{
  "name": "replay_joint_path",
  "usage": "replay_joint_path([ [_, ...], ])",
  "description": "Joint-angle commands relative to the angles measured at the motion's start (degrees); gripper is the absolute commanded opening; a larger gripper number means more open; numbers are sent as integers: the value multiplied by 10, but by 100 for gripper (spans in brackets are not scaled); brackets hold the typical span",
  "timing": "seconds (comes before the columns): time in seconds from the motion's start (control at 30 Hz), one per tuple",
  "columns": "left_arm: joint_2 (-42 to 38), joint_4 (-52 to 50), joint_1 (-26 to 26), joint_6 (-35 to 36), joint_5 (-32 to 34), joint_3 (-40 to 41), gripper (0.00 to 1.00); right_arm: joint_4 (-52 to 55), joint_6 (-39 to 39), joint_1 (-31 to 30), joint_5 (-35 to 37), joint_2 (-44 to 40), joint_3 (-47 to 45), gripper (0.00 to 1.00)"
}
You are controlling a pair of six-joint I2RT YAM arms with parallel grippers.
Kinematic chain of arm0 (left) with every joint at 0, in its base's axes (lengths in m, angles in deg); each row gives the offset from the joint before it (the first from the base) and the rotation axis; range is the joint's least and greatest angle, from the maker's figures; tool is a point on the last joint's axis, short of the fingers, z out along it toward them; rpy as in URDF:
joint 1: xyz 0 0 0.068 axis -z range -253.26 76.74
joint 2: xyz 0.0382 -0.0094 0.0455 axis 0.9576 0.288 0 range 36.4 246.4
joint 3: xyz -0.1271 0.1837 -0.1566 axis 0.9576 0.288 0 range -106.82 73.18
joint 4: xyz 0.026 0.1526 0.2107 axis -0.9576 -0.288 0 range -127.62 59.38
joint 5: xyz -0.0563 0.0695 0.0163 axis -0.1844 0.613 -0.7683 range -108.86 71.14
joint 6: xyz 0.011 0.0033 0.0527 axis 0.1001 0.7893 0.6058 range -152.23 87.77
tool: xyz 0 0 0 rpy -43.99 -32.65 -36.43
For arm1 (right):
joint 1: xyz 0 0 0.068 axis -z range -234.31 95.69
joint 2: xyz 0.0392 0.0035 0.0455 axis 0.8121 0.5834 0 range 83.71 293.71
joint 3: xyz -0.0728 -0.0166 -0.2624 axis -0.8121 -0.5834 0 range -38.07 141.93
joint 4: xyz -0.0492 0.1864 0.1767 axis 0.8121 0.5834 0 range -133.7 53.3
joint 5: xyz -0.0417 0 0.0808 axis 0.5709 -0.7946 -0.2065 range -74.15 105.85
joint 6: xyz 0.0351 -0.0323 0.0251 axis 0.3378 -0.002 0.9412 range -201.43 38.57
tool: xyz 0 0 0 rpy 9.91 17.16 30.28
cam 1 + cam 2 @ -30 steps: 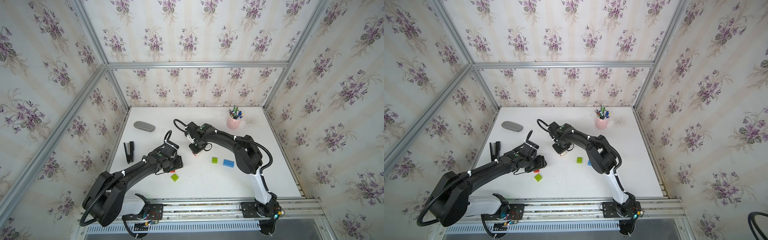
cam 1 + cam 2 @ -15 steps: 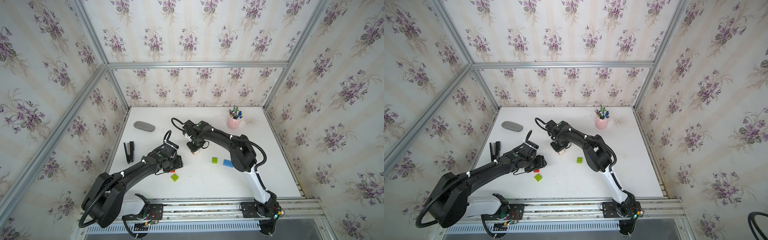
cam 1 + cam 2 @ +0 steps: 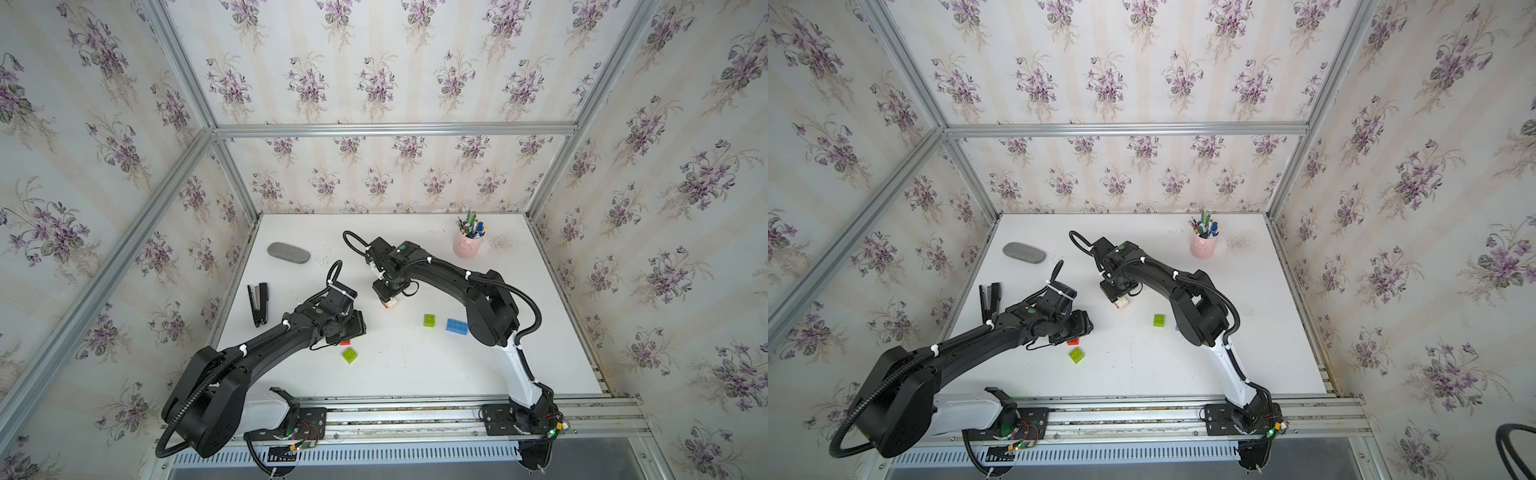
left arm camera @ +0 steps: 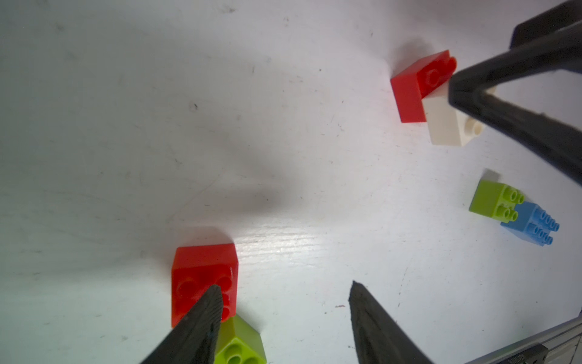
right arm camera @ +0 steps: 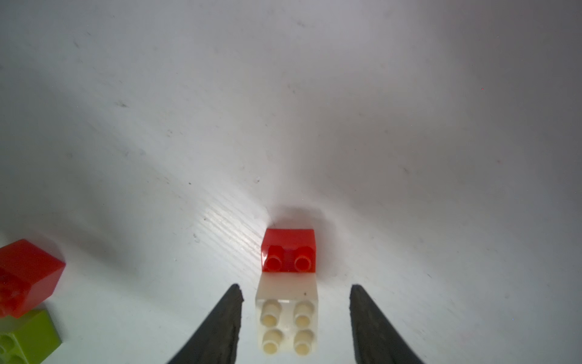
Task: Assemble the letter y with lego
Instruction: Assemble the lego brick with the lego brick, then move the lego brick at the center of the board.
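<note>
Since only one brick is yet stacked on another, we judge the assembly to be at an early step, with the lego lying in three groups on the white worktop (image 3: 415, 374).

The right gripper (image 5: 295, 288) hangs low over the far group. Its jaws stand moderately apart on either side of the white brick (image 5: 286, 321), with a clear gap on each side, and grip nothing. A red brick (image 5: 288, 249) lies under the white one, offset so that two red studs show. We cannot tell whether the two are pressed together.

The left gripper (image 4: 285, 284) hovers over the near group with its jaws about half apart and empty. One fingertip overlaps the second red brick (image 4: 201, 271) in the left wrist view. We cannot confirm contact.

The blue brick (image 3: 456, 326) lies just beside the right arm's elbow, near a lime-green brick (image 3: 429, 319). The other lime-green brick (image 3: 349, 355) sits against the second red brick near the left gripper.

Our assessment is that the red and white pair is the start of the tail, set down on the worktop. The next move calls for a lime-green brick to be seated on that pair, studs aligned, with the pair held firm against the press. Either gripper must first centre over its chosen brick, because the left one is offset to one side. Both loose pairs sit close together, so a careless closing could nudge the neighbouring brick.
</note>
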Motion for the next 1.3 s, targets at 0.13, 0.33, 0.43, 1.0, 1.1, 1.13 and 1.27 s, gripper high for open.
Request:
replay_joint_path([
  [0.13, 2, -1, 0, 1, -4, -10, 66, -67, 41, 18, 20, -108, -120, 56],
  [0.33, 22, -2, 3, 10, -14, -31, 67, -112, 92, 60, 14, -201, -237, 56],
  [0.43, 35, -3, 7, 15, -19, -44, 66, -117, 112, 80, 22, -235, -292, 56],
  [1.0, 99, -3, 21, 24, -29, -87, 67, -165, 149, 195, -31, -363, -511, 70],
  [1.1, 102, -3, 21, 24, -28, -87, 67, -170, 143, 200, -38, -364, -525, 73],
  [1.13, 105, -3, 21, 23, -28, -87, 67, -177, 144, 204, -50, -364, -532, 73],
  [1.27, 111, -3, 22, 24, -31, -90, 67, -194, 151, 211, -97, -368, -550, 73],
])
